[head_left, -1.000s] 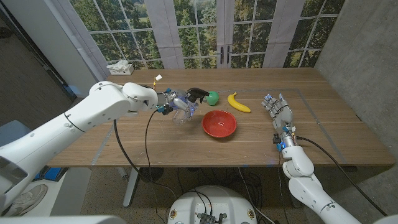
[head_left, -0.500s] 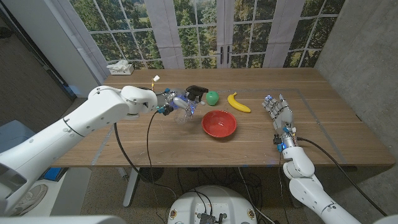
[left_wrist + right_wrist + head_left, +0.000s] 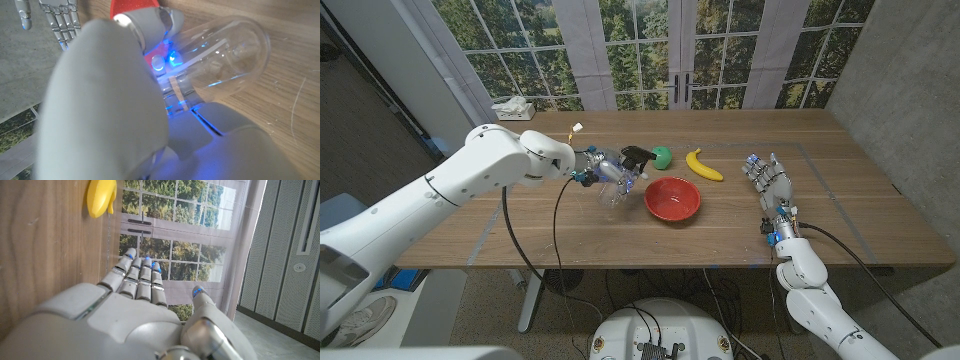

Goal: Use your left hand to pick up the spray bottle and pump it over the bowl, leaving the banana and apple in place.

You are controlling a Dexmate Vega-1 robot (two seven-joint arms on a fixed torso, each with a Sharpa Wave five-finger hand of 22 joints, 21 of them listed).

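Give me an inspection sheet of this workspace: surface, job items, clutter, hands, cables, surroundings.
Surface: wooden table, light scratches in the left wrist view.
Job items: clear plastic spray bottle with black trigger head, tilted, beside the red round bowl; yellow banana and green apple behind the bowl.
Clutter: white tissue box at the far left corner.
Hands: left hand grips the spray bottle; right hand holds nothing, fingers apart.
Cables: black cable hanging from the left arm over the table's near edge.
Surroundings: paned glass doors with trees outside.
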